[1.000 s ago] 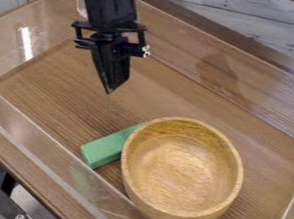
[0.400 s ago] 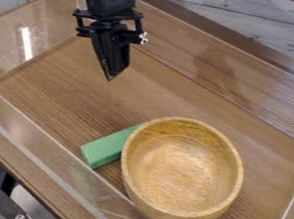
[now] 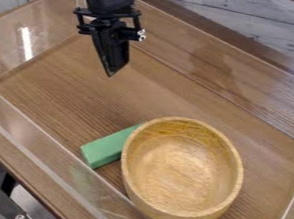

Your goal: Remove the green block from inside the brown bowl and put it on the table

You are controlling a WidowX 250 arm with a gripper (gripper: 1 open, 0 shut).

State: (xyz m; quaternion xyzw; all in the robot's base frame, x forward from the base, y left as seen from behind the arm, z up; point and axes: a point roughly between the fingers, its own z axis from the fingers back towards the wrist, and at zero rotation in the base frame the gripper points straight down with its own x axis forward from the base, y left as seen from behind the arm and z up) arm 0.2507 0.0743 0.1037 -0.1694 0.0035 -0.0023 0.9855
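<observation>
My hand (image 3: 111, 70) hangs above the worktop (image 3: 233, 87), upper left of the view, pointing steeply down with its black fingers (image 3: 110, 57) pressed together to a narrow point. Nothing is held between them; the tip stands clear of the wood surface.

Green block (image 3: 105, 149): lying flat on the worktop, outside the brown bowl (image 3: 183, 172). It sits at the bowl's left side, its right end running up against or slightly behind the bowl's outer wall; I cannot tell whether the two actually touch. Its long axis runs diagonally, lower left to upper right. The block is well apart from my hand, lower in the view and a little to the right.

Brown bowl: upright, lower right of centre, thick rim, grain visible on the inside. Interior shows only bare wood.

Clear acrylic wall (image 3: 37, 153) runs along the near edge of the worktop, just beside the block's left end. A second clear wall (image 3: 24, 36) borders the left side, with glare on it.
</observation>
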